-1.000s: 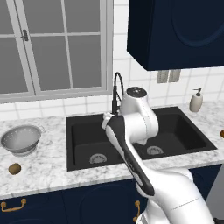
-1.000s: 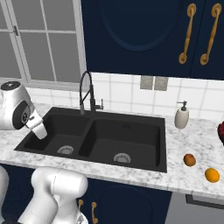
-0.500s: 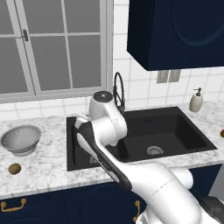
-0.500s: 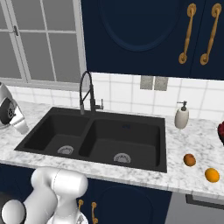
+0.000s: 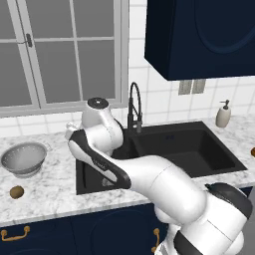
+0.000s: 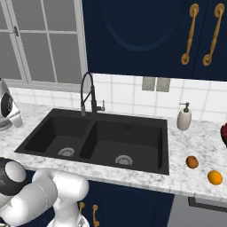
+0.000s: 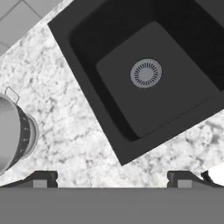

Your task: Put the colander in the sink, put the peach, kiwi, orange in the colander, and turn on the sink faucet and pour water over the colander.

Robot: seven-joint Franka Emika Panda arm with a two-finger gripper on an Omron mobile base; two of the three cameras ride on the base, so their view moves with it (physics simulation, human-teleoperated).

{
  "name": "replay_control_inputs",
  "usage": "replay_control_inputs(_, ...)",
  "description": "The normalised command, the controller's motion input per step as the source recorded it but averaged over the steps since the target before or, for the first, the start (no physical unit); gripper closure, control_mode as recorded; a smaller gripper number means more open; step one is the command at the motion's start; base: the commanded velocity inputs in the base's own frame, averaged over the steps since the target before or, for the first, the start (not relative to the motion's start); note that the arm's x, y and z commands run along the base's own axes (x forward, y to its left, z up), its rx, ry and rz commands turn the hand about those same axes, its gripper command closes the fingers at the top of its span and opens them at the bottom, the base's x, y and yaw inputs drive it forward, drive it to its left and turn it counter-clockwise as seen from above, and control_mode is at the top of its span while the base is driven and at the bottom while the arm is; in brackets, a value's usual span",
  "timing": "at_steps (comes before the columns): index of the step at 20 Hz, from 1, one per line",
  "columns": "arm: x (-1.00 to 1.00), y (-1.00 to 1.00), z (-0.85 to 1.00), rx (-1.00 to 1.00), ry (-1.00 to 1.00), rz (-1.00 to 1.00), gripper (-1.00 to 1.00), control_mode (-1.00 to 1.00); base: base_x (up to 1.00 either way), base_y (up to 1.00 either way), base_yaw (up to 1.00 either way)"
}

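The shiny colander (image 5: pixel 23 158) stands on the counter left of the black sink (image 5: pixel 199 147), and its rim and one handle show at the left edge of the hand view (image 7: pixel 13 131). A brown kiwi (image 5: pixel 17 191) lies in front of it. On the right counter are the peach (image 6: pixel 192 162) and the orange (image 6: pixel 215 177). The black gooseneck faucet (image 6: pixel 88 95) rises behind the sink, with no water running. My gripper (image 7: pixel 112 179) is open and empty. It hangs above the marbled counter between the colander and the left basin's drain (image 7: pixel 145 72).
A beige soap pump bottle (image 6: pixel 184 119) stands at the back right of the sink. A dark red object (image 6: pixel 224 133) sits at the far right edge. My arm (image 5: pixel 99 159) stretches across the left basin. A window and dark blue cabinets are above.
The arm has swung left, from over the middle of the sink to its left end near the colander. The gripper has stayed open.
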Motion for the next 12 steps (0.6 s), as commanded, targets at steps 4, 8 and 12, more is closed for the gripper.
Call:
replay_control_inputs(4, 0.41, 0.45, 0.00, 0.23, 0.07, 0.06, -1.00, -1.00, 0.00, 0.00, 0.00)
replay_control_inputs(8, 0.30, 0.46, -0.06, 0.21, 0.04, 0.05, -1.00, -1.00, 0.00, 0.00, 0.00)
replay_control_inputs(12, 0.14, 0.43, -0.21, 0.08, 0.00, 0.00, -1.00, -1.00, 0.00, 0.00, 0.00)
